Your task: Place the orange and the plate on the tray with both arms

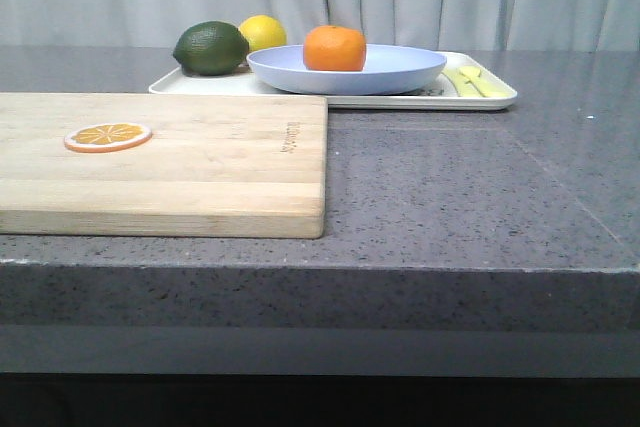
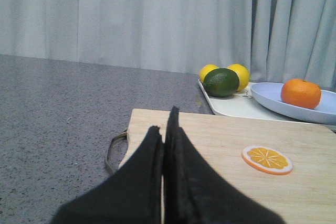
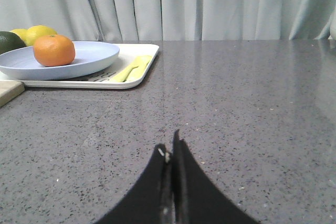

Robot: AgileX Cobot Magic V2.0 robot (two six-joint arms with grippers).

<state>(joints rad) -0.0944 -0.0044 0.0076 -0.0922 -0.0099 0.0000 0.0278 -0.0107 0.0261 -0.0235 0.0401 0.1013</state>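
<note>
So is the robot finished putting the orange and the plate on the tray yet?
It looks finished. The orange sits in the plate, and the plate rests on the tray, beside a lime and lemons. Nothing is in hand: the left gripper and right gripper are both shut and empty, away from the tray. Nothing seems left to move.

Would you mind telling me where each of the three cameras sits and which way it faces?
Front view: low at the table's near edge, facing forward over the cutting board to the tray; no robot parts show.
Left wrist view: on the left arm above the board, looking past its closed fingers toward the fruit.
Right wrist view: on the right arm over bare counter, closed fingers showing, facing the tray.
All three share the orange on the plate.
</note>
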